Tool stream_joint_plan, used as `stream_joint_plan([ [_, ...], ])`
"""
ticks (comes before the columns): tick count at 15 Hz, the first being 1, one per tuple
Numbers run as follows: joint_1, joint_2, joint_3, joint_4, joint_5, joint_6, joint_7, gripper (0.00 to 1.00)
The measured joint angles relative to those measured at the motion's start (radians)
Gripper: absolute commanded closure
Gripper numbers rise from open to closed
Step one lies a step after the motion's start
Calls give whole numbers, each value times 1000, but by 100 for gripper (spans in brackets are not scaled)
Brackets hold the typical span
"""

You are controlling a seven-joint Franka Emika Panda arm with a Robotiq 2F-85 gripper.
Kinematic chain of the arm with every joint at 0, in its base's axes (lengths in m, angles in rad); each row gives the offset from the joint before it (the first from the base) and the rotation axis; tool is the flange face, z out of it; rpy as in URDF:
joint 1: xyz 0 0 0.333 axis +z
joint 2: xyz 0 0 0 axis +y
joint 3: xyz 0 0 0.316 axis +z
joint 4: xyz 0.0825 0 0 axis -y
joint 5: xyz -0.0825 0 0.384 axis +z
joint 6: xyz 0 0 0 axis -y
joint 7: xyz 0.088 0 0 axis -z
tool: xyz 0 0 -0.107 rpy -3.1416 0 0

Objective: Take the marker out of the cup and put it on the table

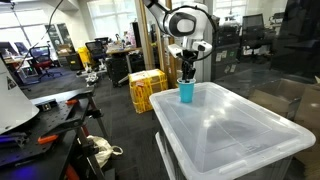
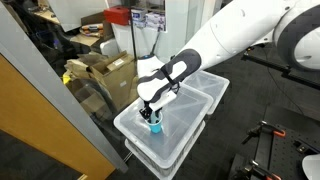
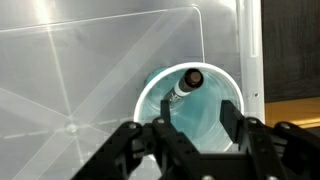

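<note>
The light-blue cup (image 1: 186,93) stands on the translucent white table (image 1: 230,130) near its far edge; it also shows in an exterior view (image 2: 155,125) and fills the wrist view (image 3: 190,105). The marker (image 3: 183,85) leans inside the cup against its rim, dark end up. My gripper (image 3: 193,125) is open, directly above the cup mouth, with its fingers on either side of the marker's upper part. In both exterior views the gripper (image 1: 187,74) (image 2: 151,113) hangs just above the cup.
A yellow crate (image 1: 148,88) stands on the floor behind the table. A dark cluttered workbench (image 1: 45,110) lies to the side. Cardboard boxes (image 2: 100,72) sit beyond the table. A second white lid (image 2: 205,88) adjoins the table.
</note>
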Motion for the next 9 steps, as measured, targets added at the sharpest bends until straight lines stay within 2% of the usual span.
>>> stream_joint_plan([
  [9,-2,7,0,14,0,-35,17,44],
])
